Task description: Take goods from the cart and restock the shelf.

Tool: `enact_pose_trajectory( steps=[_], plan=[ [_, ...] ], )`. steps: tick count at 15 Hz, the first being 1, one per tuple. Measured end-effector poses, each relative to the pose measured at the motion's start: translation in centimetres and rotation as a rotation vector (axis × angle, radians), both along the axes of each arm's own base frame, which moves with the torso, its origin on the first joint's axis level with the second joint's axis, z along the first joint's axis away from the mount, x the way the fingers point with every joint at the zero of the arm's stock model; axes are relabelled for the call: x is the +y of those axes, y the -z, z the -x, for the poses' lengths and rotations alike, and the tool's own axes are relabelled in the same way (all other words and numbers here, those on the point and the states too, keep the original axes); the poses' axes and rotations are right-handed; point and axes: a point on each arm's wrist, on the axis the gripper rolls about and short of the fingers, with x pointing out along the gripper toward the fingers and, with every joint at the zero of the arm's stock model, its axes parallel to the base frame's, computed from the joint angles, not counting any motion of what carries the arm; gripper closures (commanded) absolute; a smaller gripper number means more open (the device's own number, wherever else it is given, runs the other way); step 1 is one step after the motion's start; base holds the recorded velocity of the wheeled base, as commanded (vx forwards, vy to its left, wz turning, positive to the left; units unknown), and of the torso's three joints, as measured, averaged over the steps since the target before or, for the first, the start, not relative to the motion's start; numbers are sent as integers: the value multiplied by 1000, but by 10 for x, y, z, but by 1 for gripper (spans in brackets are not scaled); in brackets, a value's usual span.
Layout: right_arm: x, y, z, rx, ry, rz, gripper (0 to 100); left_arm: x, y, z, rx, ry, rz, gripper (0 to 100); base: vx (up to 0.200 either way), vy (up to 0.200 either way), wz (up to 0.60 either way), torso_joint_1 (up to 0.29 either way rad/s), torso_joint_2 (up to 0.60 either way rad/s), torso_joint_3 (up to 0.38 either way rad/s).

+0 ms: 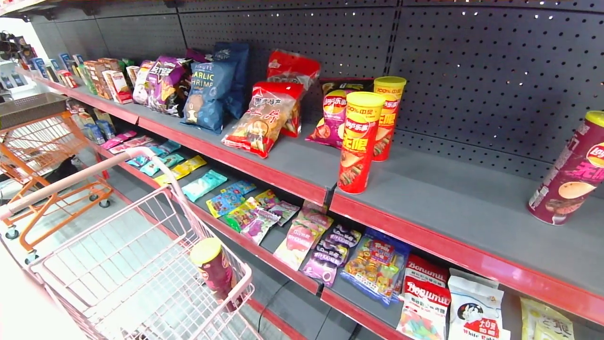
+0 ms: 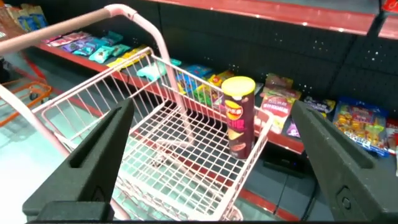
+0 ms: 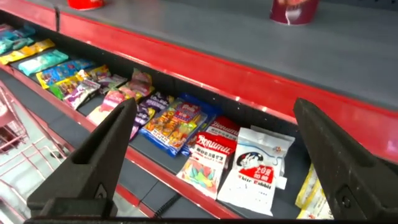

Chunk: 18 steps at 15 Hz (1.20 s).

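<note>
Right now your left gripper hangs over the pink wire shopping cart, its two black fingers spread wide and holding nothing. A tall maroon chip can with a yellow lid stands upright in the cart's corner nearest the shelving, apart from those fingers. Your right gripper, equally wide and empty, faces the lower tier of snack bags beneath the grey red-edged shelf, where a second maroon can stands.

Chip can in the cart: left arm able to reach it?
Probably yes: the left gripper is open, facing the cart, and the chip can stands upright at its corner with nothing over it. The rim may crowd a finger.
</note>
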Motion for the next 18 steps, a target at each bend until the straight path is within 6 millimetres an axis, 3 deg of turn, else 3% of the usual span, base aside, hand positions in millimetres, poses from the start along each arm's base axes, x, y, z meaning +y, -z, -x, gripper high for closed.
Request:
enact_pose_trajectory(
  steps=[14, 18],
  plan=[
    [0, 0, 0, 0, 0, 0, 0, 0, 0, 0, 0, 1, -1, 0, 0, 0, 0, -180, 499, 312],
    [0, 0, 0, 0, 0, 0, 0, 0, 0, 0, 2, 5, -3, 0, 0, 0, 0, -44, 160, 113]
  ],
)
